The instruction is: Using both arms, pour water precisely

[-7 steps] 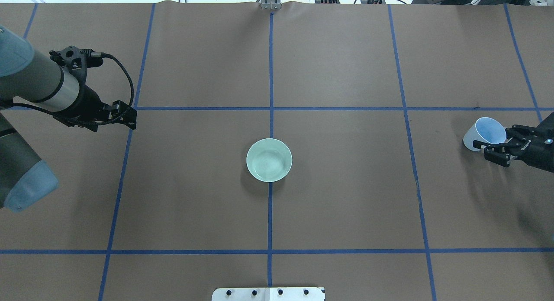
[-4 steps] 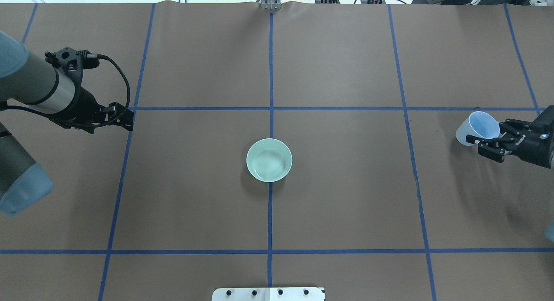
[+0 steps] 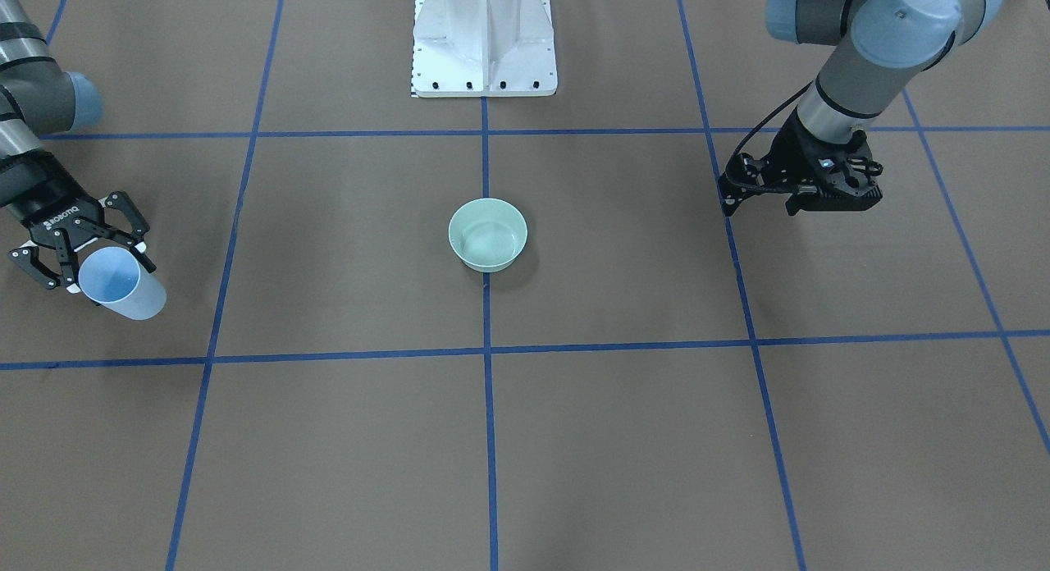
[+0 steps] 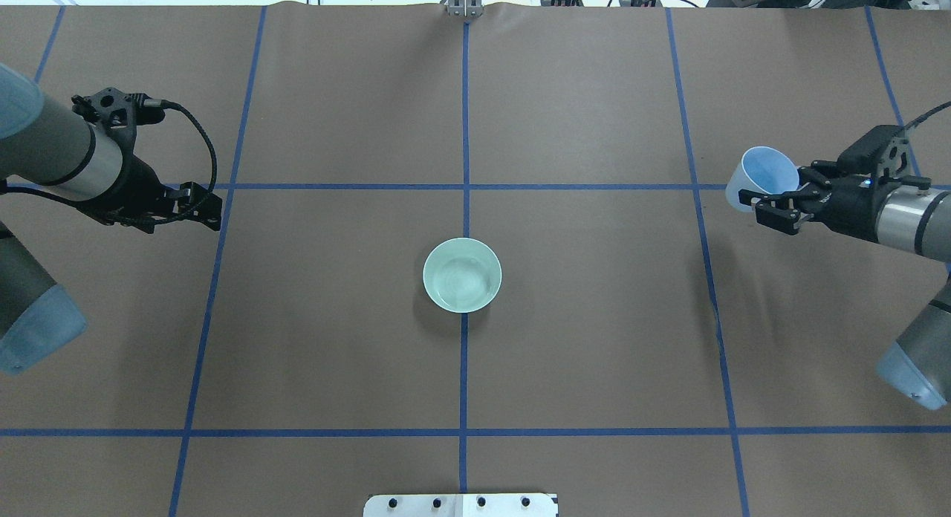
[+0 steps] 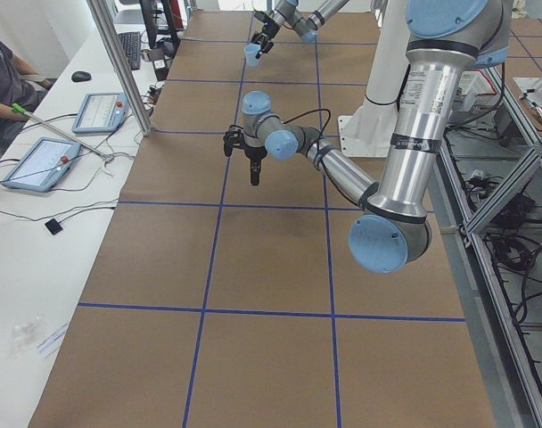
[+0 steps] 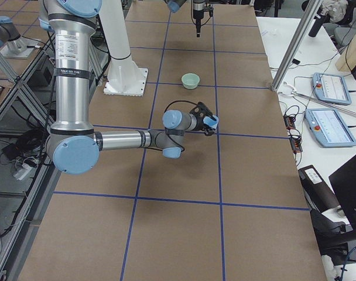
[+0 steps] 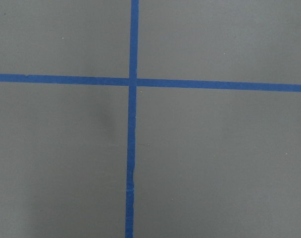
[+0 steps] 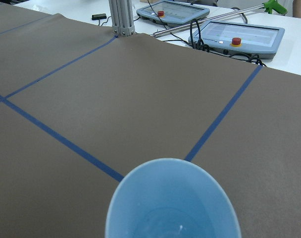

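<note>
i am holding a tipped blue cup [image 4: 769, 177] in my right end effector [image 4: 780, 202]; the left end effector [image 3: 800, 198] looks open, empty. water [image 8: 165, 225] could be spilling onto the desk [image 4: 594, 339] before reaching the green bowl [image 4: 462, 274].

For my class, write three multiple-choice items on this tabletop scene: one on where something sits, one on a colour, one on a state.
1. Where does the pale green round bowl sit?
A. on the centre tape line
B. beside the left arm
C. at the table's far edge

2. What colour is the plastic cup in the right pincer?
A. red
B. light blue
C. yellow

3. What does the left pincer hold?
A. the cup
B. the bowl
C. nothing

Answers:
1 A, the blue line runs under the bowl.
2 B, its wall and inside look light blue.
3 C, it hangs over bare brown paper with nothing in it.
</note>
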### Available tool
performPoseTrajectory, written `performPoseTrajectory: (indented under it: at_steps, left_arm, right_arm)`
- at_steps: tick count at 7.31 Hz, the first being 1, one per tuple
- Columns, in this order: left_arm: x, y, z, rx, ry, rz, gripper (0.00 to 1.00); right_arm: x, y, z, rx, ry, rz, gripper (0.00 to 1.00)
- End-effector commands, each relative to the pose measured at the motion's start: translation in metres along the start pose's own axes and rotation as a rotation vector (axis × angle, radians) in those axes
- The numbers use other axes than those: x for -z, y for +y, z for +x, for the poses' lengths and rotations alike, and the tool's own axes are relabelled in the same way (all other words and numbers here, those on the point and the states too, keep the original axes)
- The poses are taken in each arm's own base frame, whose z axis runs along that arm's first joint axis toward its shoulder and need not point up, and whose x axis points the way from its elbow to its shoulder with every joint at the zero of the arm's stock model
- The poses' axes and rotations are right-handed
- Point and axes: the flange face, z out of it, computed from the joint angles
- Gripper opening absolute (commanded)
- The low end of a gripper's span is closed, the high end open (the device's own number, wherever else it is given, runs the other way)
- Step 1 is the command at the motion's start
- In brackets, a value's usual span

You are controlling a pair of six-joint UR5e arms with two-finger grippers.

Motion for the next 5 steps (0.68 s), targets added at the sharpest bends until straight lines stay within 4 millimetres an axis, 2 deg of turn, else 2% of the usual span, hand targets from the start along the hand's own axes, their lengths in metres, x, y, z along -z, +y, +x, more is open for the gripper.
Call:
performPoseTrajectory:
  at_steps: [1,2,3,5]
  left_arm:
    - [-0.013,-0.005,-0.007,-0.027,-0.019,-0.01,1.0]
    - [-0.013,-0.008,-0.011,-0.027,-0.023,-0.009,1.0]
    - [-0.014,-0.011,-0.014,-0.023,-0.027,-0.007,1.0]
    - [-0.023,-0.015,-0.019,-0.034,-0.039,-0.018,1.0]
  right_arm:
    - [-0.023,-0.04,-0.077,0.019,0.0,-0.077,0.4]
    - [-0.032,-0.04,-0.11,0.085,0.002,-0.113,0.4]
    - [-0.032,-0.056,-0.139,0.094,-0.004,-0.149,0.4]
    - [-0.058,-0.066,-0.207,0.122,-0.019,-0.243,0.4]
